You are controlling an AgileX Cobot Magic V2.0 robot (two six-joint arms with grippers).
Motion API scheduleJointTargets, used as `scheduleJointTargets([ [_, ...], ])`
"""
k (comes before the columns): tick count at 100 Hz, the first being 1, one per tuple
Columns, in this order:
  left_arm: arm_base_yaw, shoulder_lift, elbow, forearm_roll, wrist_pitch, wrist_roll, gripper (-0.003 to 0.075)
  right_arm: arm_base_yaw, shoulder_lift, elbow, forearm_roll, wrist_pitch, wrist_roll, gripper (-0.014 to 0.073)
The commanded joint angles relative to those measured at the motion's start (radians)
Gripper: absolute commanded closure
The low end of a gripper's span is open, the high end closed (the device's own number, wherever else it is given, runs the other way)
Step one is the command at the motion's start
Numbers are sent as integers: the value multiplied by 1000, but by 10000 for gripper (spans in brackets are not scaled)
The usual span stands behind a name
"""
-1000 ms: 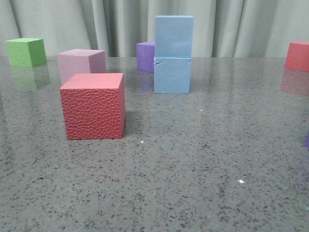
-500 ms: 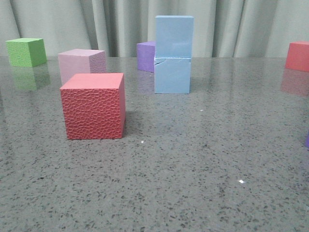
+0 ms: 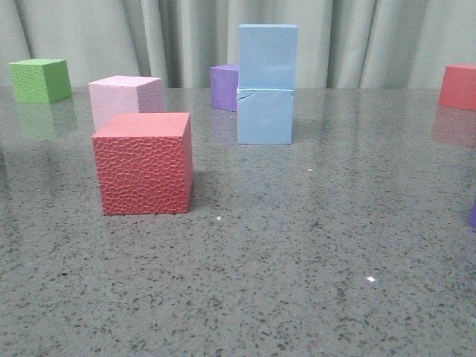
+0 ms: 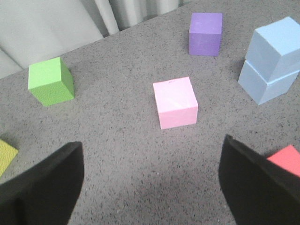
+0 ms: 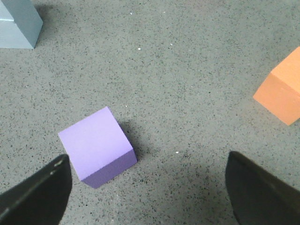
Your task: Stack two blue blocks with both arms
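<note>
Two light blue blocks stand stacked at the table's middle back: the upper blue block (image 3: 268, 56) sits squarely on the lower blue block (image 3: 265, 115), which has a small crack near its top left edge. The stack also shows in the left wrist view (image 4: 273, 65), and a corner of it in the right wrist view (image 5: 16, 23). No gripper shows in the front view. My left gripper (image 4: 150, 180) is open and empty above bare table. My right gripper (image 5: 147, 187) is open and empty, well above the table, with a lilac cube (image 5: 97, 145) below.
A red cube (image 3: 143, 163) stands front left, a pale pink cube (image 3: 125, 99) behind it, a green cube (image 3: 40, 79) far left. A purple cube (image 3: 224, 85) is behind the stack, another red cube (image 3: 458, 86) far right. An orange cube (image 5: 281, 93) lies near my right gripper.
</note>
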Motion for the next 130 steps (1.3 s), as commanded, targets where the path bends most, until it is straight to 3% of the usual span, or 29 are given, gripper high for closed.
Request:
scheduleJointTargets([
  [1,1,-103,90,-23,-142,-11,190,-1,5,-22,-1,-75,-6,-62],
  [25,1,-333,369,-46,-217,-38,191,-1,3,-22,-1,-89,-6,-62],
  [53,1,-553,554,-50,-266,-64,191,-1,-50,-22,-1,-113,-11,-62],
  [93,1,-768,742,-76,-252,-115,191,-1,-154,74,-1,-118,-26,-62],
  [130,1,-831,826,-108,-250,-115,191,-1,-287,212,-1,-157,-26,-62],
])
